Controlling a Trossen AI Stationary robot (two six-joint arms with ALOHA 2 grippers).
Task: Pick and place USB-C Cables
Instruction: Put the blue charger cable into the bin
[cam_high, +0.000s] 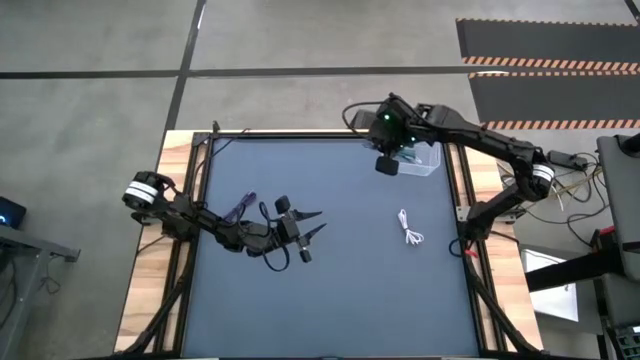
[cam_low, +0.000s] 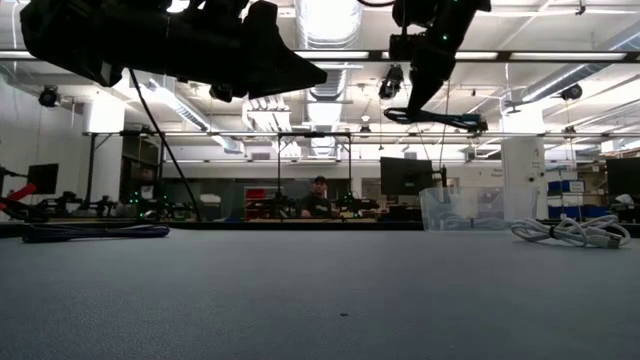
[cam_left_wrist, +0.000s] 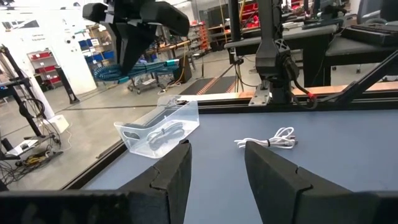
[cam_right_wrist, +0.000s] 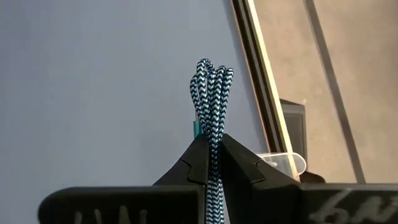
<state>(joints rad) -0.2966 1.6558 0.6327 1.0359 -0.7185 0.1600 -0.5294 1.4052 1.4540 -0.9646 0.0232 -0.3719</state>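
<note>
My right gripper (cam_right_wrist: 214, 149) is shut on the teal USB-C cable (cam_right_wrist: 212, 93) and hangs high above the clear bin (cam_high: 418, 160) at the table's far right. One white cable (cam_left_wrist: 165, 132) lies inside the bin. The other white cable (cam_high: 410, 228) lies flat on the mat right of centre. The dark purple cable (cam_high: 240, 207) lies on the mat beside the left arm. My left gripper (cam_high: 318, 222) is open, raised near the table's middle, and points toward the right edge. My right gripper pinches the folded teal cable between its two fingers, several strands together (cam_right_wrist: 213, 140). The looped end (cam_right_wrist: 212, 68) sticks out past the fingertips. The fingers come from above, slanting down. The bundle (cam_low: 435, 118) is lifted clear and lies about level over the bin.
The clear bin (cam_low: 460, 208) stands near the far right corner, close to the table's rail (cam_high: 455, 190). Open mat stretches between the left gripper and the white cable. A person (cam_low: 318, 197) sits in the room far beyond the table.
</note>
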